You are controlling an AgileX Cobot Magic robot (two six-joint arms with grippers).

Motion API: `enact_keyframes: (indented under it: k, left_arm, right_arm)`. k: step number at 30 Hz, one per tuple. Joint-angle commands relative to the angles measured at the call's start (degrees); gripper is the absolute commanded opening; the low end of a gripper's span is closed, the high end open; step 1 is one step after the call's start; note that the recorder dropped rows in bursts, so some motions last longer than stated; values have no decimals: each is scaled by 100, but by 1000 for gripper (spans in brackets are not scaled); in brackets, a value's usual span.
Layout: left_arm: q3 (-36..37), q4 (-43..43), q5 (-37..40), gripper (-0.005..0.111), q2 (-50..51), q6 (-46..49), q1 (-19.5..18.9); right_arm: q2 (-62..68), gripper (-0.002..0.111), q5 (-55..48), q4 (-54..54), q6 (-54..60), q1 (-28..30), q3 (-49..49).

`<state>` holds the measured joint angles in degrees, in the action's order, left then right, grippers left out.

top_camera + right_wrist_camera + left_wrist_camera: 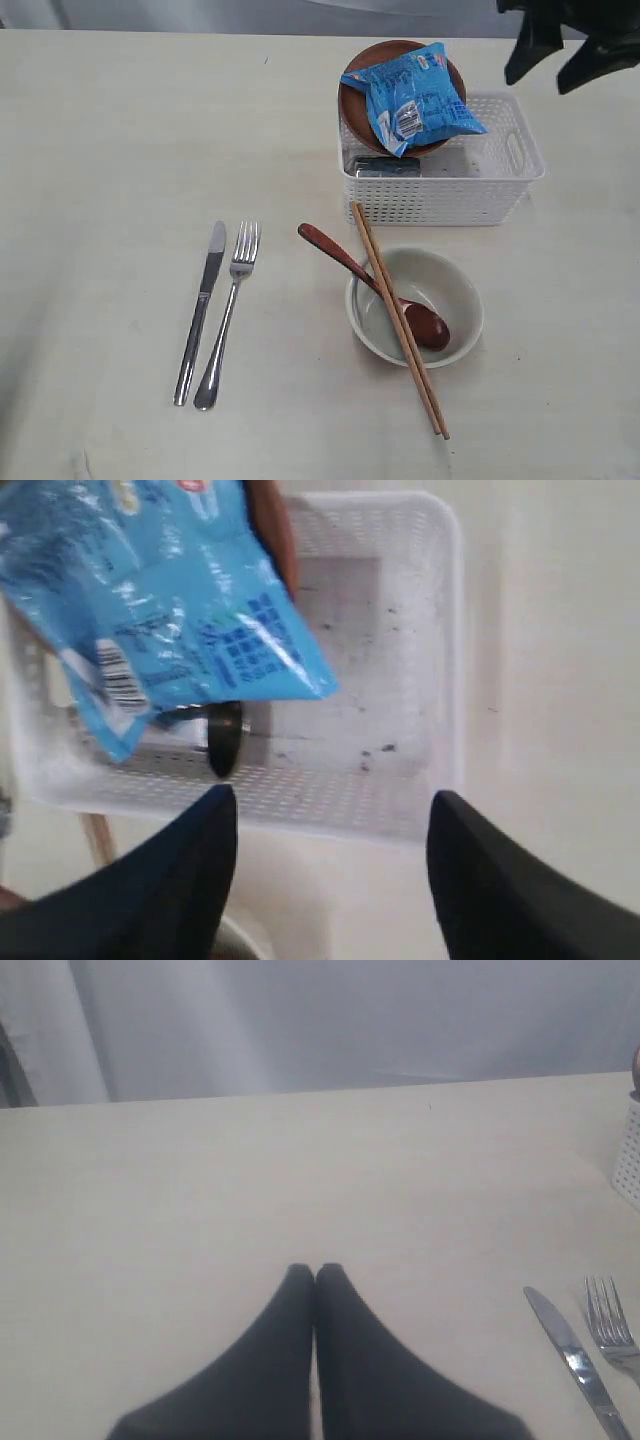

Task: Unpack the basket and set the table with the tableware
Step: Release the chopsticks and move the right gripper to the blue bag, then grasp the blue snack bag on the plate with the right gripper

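Right gripper [330,805] is hovering partly open by the basket [445,660] rim; left gripper [316,1272] is hanging clenched over open table [200,1190].

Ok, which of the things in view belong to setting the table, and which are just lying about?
Part of the job:
basket
brown plate, in the basket
knife
fork
bowl
spoon
chopsticks
blue snack packet, resting on the plate

Just lying about:
nothing
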<state>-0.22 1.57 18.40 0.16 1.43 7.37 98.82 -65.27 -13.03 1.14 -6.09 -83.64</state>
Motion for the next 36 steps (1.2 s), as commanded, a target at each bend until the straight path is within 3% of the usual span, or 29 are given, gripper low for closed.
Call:
enact_keyframes:
  k: [1,5,9,27,29,35,36]
  left_arm:
    - [22,16,-9,0,-16,33,-16]
    - [22,16,-9,0,-16,33,-16]
    - [22,16,-9,0,-16,33,-16]
    - [22,16,-9,0,-16,33,-16]
    - [22,16,-9,0,-16,33,-16]
    - [22,16,-9,0,-16,33,-16]
    - [22,16,-9,0,-16,33,-16]
  right_arm:
    - [493,54,414,-2168,1460,316,-22]
    - [1076,54,873,-2625,2351,248,-22]
    - [1174,54,1468,-2475,2454,235,-22]
    - [1428,54,1739,-2356,2977,-148,-22]
    - [1428,47,1718,-2250,2954,-148,-22]
    - [1428,3,1642,-2141,2954,-148,-22]
    - [1428,0,1633,-2141,2968,-148,-22]
